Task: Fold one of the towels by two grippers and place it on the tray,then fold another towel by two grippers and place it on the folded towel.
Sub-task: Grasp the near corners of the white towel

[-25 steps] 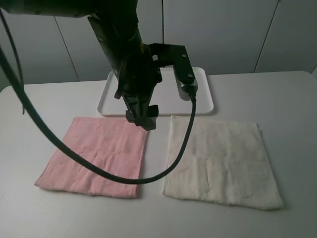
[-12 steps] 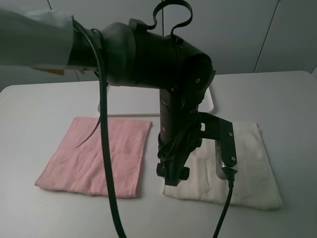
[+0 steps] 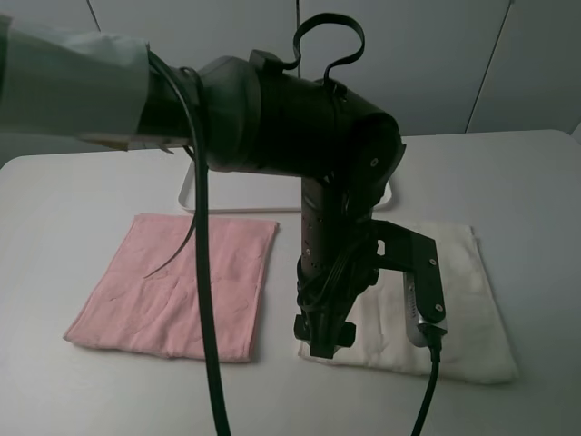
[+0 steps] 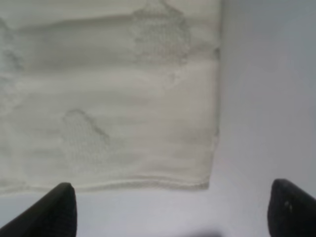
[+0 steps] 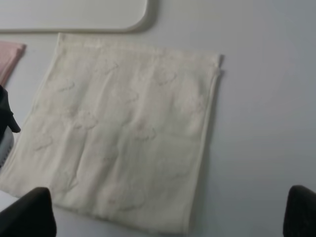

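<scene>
The cream towel (image 3: 458,304) lies flat on the right of the table, and the pink towel (image 3: 172,282) lies flat on the left. The white tray (image 3: 211,193) stands behind them, mostly hidden by my left arm. My left gripper (image 3: 324,341) reaches across the middle and hangs over the cream towel's near left corner. In the left wrist view it (image 4: 173,217) is open and empty, with the towel corner (image 4: 200,173) between its fingertips (image 4: 57,212). My right gripper (image 5: 165,217) is open and empty, high up, off to the side of the cream towel (image 5: 123,128). It is out of the exterior view.
The tray's corner (image 5: 74,15) and a pink towel corner (image 5: 10,54) show in the right wrist view. Part of the left arm (image 5: 5,128) sits at the cream towel's edge there. The bulky left arm (image 3: 300,118) and its cable (image 3: 204,318) hide the table's middle.
My left arm has swung from the pink towel's far right corner by the tray to the cream towel's near left corner, then settled slightly nearer. The towels have not moved.
</scene>
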Controlling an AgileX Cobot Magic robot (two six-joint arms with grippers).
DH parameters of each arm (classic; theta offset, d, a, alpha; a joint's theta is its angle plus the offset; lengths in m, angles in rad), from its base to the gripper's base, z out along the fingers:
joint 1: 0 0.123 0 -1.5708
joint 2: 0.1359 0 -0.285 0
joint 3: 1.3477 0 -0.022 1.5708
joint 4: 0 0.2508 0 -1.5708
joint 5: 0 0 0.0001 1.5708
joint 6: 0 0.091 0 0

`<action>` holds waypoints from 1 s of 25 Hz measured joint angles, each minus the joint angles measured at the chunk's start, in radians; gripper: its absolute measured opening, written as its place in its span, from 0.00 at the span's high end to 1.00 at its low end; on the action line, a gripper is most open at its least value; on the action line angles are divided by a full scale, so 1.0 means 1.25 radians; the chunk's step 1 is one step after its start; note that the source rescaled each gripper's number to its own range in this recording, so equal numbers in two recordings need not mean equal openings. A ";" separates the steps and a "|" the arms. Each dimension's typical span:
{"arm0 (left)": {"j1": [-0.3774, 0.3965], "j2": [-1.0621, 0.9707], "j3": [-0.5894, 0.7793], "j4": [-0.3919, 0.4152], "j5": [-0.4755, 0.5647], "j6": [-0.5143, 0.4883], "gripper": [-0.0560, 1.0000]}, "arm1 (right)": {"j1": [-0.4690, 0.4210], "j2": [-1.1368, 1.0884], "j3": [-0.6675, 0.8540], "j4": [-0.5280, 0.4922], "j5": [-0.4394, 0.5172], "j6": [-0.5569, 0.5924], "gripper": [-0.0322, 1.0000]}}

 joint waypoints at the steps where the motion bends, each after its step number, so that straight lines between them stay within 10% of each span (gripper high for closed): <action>1: 0.000 0.002 0.011 0.000 -0.007 0.000 0.00 | 0.000 0.000 0.000 0.000 0.004 -0.002 0.00; 25: 0.000 0.035 0.120 -0.036 -0.119 0.000 0.00 | 0.016 0.006 0.000 -0.001 0.029 -0.088 0.00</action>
